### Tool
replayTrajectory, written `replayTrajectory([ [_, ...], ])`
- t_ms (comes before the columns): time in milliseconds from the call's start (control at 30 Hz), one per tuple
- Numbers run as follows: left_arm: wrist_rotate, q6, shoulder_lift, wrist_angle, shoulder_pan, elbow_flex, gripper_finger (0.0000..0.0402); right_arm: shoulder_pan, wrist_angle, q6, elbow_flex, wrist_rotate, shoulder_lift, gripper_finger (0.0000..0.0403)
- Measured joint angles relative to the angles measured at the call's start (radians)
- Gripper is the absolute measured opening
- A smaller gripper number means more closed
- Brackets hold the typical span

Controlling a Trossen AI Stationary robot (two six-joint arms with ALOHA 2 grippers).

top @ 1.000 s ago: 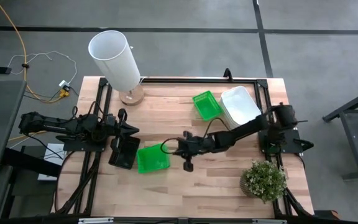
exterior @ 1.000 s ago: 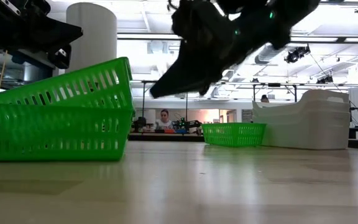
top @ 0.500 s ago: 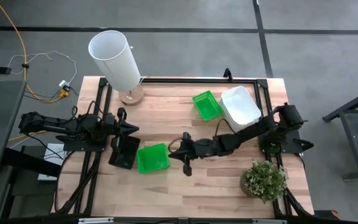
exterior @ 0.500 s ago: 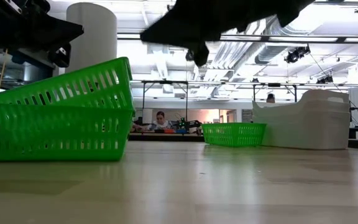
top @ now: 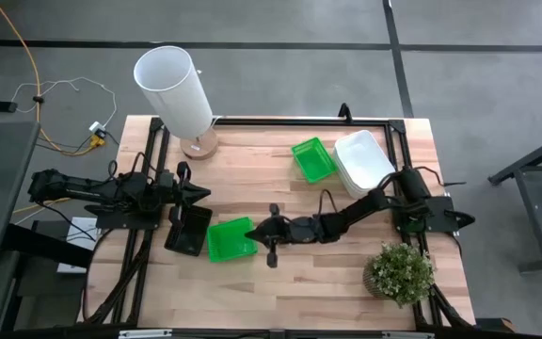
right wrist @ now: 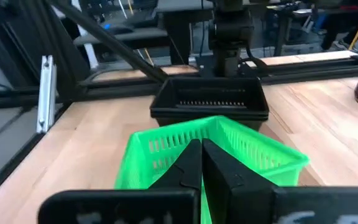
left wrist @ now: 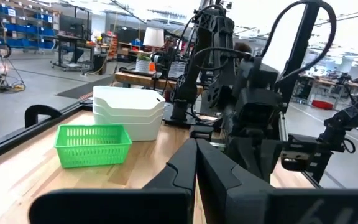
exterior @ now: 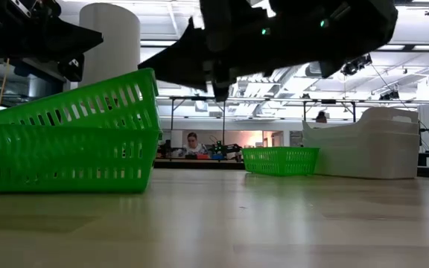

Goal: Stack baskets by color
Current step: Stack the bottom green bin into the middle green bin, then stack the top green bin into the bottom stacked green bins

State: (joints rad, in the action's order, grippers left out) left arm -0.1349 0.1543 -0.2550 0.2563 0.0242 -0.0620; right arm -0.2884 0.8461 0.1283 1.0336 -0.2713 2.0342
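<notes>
Numbering three green baskets [top: 231,239], three white [top: 365,162]

I counted two places with green baskets: a stack [top: 231,239] near the table's middle, tiers unclear, and a single one [top: 313,159] farther back. There was one stack of white baskets [top: 364,162], about three deep, and one black stack [top: 189,230], count unclear. I also saw one white cylinder [top: 174,90] and one potted plant [top: 400,273].

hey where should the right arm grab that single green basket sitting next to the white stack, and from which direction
Judging by its pose, grip the lone green basket by a rim wall: it sits upright, open-topped, mesh sides thin enough to pinch. Come from above on the side facing the table's middle, since the white stack crowds the other side. The right gripper, now shut, must open first.
</notes>
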Motion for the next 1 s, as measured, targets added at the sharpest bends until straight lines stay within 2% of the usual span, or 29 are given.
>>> replayTrajectory([
  [233,0.0,0.0,0.0,-0.002,0.0,0.0,0.0,0.014,0.005,0.021,0.0,0.04,0.006,0.0],
  [633,0.002,0.002,0.0,-0.002,0.0,0.0,0.0,0.016,-0.03,0.028,0.0,0.036,0.006,0.0],
  [800,0.002,0.0,0.0,-0.002,0.0,0.0,0.0,0.016,-0.01,-0.043,-0.001,0.035,-0.015,0.0],
  [900,0.002,0.001,0.0,-0.004,0.0,0.0,0.0,0.015,-0.072,-0.12,-0.001,-0.028,-0.095,0.0],
  [1000,0.015,0.0,0.0,-0.005,0.0,0.0,0.0,0.016,-0.214,-0.176,0.0,-0.113,-0.184,0.0],
])
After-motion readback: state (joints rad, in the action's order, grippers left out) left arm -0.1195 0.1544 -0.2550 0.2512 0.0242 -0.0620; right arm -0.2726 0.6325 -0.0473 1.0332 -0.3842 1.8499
